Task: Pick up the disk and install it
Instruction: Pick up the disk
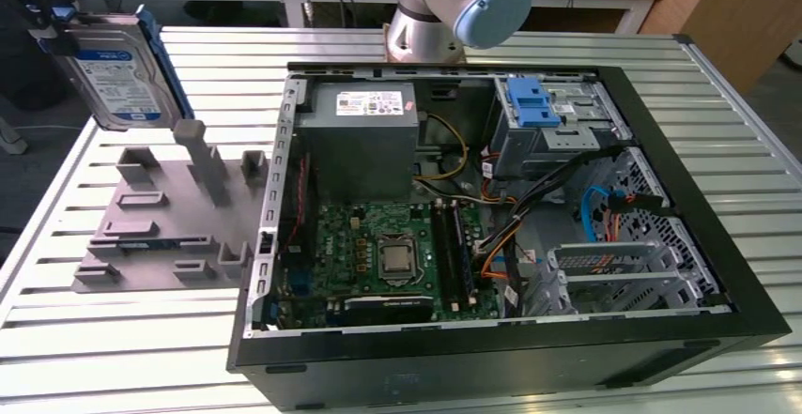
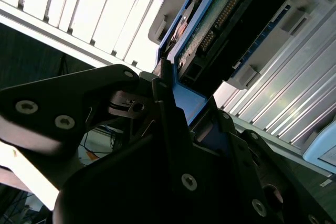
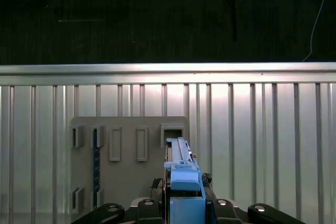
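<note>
The disk (image 1: 122, 76), a silver drive with a blue-and-white label and a blue carrier frame, hangs in the air at the exterior view's far left, above the grey holder plate (image 1: 163, 217). My gripper (image 1: 53, 31) is shut on its upper end. In the first wrist view the disk (image 3: 181, 174) is edge-on between the fingers of my gripper (image 3: 184, 205), over the holder plate (image 3: 126, 182) and its slots. The second wrist view shows the disk's (image 2: 220, 19) circuit-board side and blue frame, clamped by my gripper (image 2: 173, 90).
The open computer case (image 1: 701, 245) lies on the slatted metal table (image 1: 126, 348). It holds a grey power supply box (image 1: 363, 142), a motherboard (image 1: 382, 254) and a drive bay with a blue latch (image 1: 532, 104). The arm's base (image 1: 433, 20) stands behind the case.
</note>
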Controlling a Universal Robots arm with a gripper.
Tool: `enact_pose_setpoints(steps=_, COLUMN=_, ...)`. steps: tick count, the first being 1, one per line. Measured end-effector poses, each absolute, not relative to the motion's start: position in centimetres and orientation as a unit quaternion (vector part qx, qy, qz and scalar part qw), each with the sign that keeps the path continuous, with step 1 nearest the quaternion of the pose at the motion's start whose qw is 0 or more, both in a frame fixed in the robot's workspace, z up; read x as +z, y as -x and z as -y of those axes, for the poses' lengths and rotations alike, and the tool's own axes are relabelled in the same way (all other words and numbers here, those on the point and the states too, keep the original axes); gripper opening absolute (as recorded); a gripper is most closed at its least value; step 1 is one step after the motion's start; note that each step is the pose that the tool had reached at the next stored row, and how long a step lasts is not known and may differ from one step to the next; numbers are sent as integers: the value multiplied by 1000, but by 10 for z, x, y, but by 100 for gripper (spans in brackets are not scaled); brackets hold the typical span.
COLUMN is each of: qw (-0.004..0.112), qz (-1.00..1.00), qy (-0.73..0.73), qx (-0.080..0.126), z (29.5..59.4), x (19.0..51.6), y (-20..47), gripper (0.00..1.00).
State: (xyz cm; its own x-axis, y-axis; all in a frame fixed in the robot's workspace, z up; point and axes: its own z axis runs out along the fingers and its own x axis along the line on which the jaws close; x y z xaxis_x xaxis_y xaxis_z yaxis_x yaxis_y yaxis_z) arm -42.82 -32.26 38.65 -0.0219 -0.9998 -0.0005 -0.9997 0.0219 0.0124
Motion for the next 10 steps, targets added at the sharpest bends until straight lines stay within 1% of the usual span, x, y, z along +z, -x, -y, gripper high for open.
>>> enact_pose_setpoints(steps=10, qw=4, qz=715, qy=-699, qx=-5, z=323, x=395, y=428, gripper=36)
